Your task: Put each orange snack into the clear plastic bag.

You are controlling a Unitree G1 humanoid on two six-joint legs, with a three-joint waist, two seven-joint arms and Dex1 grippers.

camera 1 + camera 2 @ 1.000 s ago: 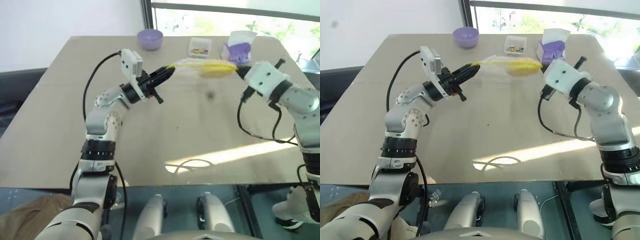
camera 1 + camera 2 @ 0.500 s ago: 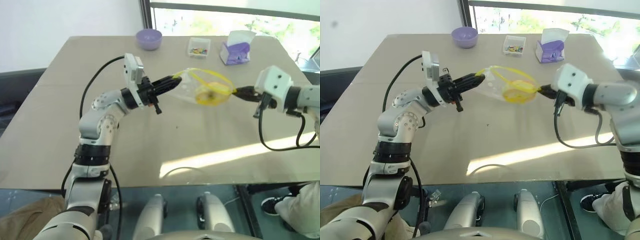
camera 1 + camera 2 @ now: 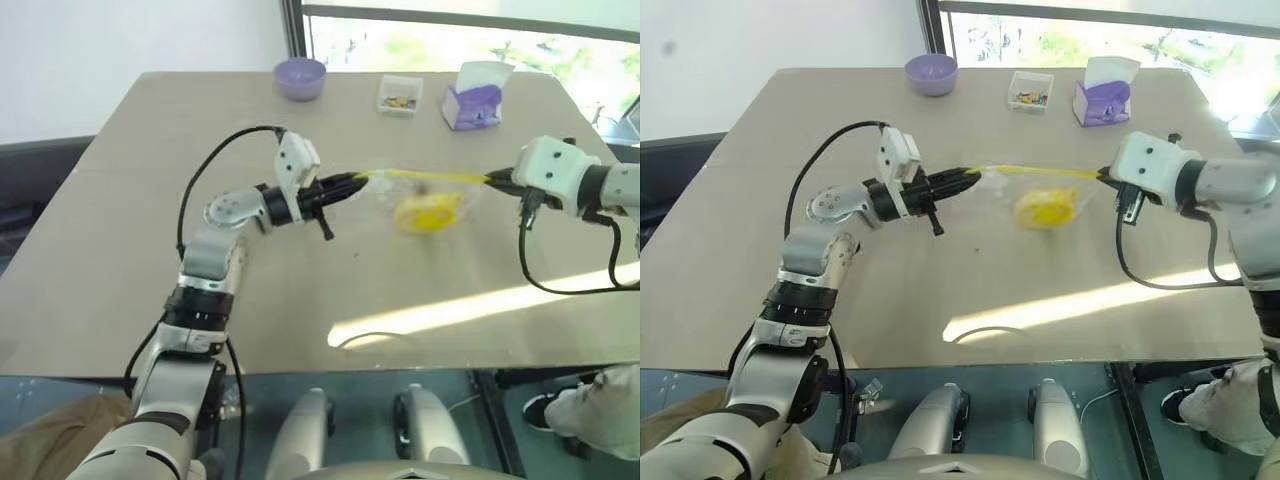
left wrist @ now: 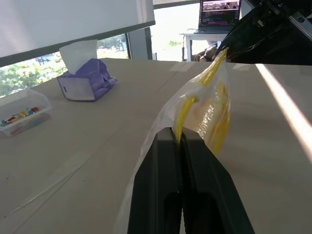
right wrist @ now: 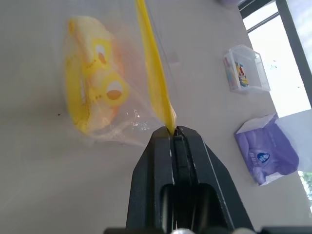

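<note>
The bag (image 3: 425, 195) hangs stretched above the tabletop (image 3: 120, 260), its yellow zip strip pulled taut. The left fingers (image 3: 352, 182) pinch one end of the strip, the right fingers (image 3: 497, 178) the other. The snack (image 3: 428, 212) sits inside the bag. Beyond the bag stand a clear box (image 3: 399, 94), a tissue pack (image 3: 472, 98) and a purple bowl (image 3: 300, 77).

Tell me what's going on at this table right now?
The robot holds a clear bag stretched between its two arms above the table. The left gripper is shut on one end of the yellow zip strip, the right gripper on the other. The orange snack is already inside, hanging below the taut strip. A purple bowl, a small clear box and a tissue box sit at the far edge.
</note>
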